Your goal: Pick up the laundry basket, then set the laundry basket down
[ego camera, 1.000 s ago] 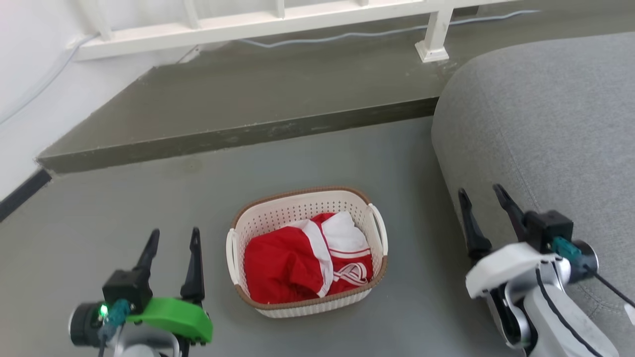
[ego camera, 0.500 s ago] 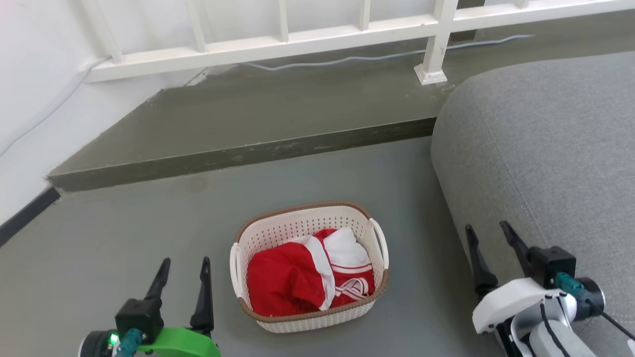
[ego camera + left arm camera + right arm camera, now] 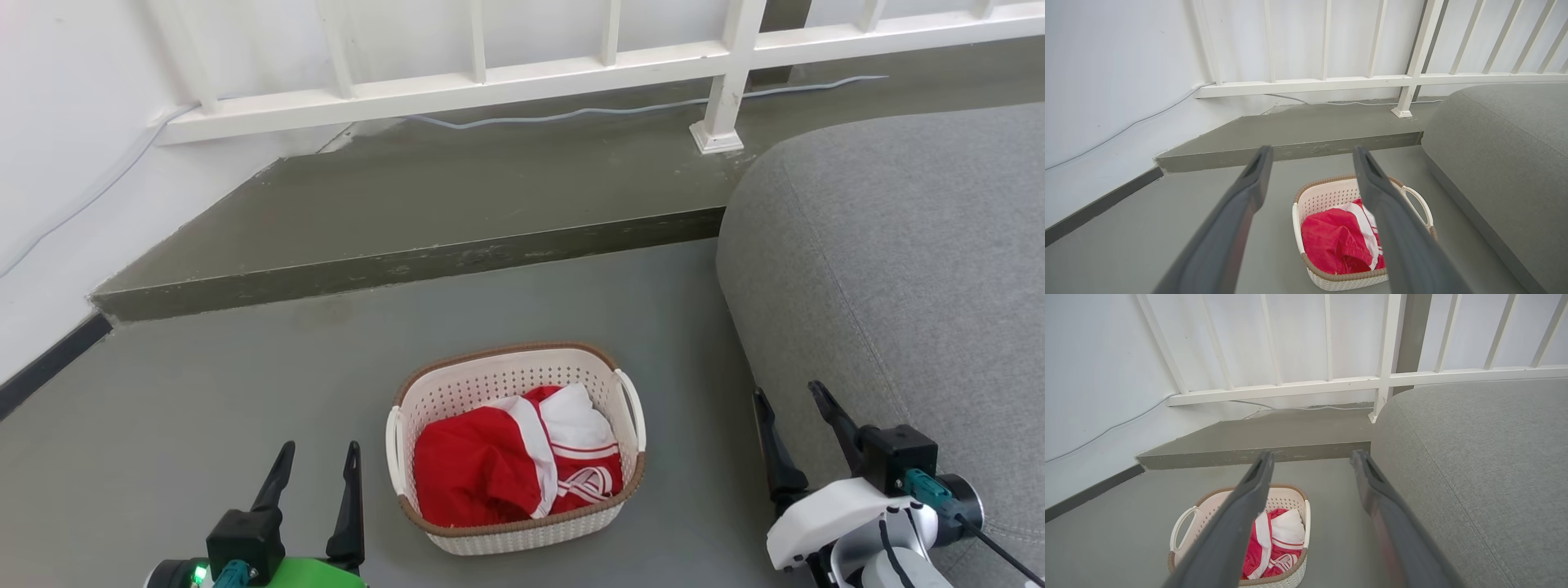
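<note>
The left gripper (image 3: pixel 320 447) and the right gripper (image 3: pixel 787 390) both have their jaws apart and grip nothing. They hover low over the floor (image 3: pixel 204 425), fingers pointing toward the railing (image 3: pixel 522 77). The basket (image 3: pixel 482 388) sits upright on the floor between them, touching neither. The left gripper is near the basket's left side, and the right gripper is farther off on the other side, in front of the rounded edge of the sofa (image 3: pixel 898 261). White handles (image 3: pixel 636 408) flank the basket's short sides, and red-and-white clothing (image 3: pixel 473 474) lies bunched inside. Beyond the basket a low step (image 3: pixel 457 196) crosses the floor from the wall (image 3: pixel 65 98) to the sofa. The railing stands on the step, and a pale cable (image 3: pixel 571 113) trails along its foot.
</note>
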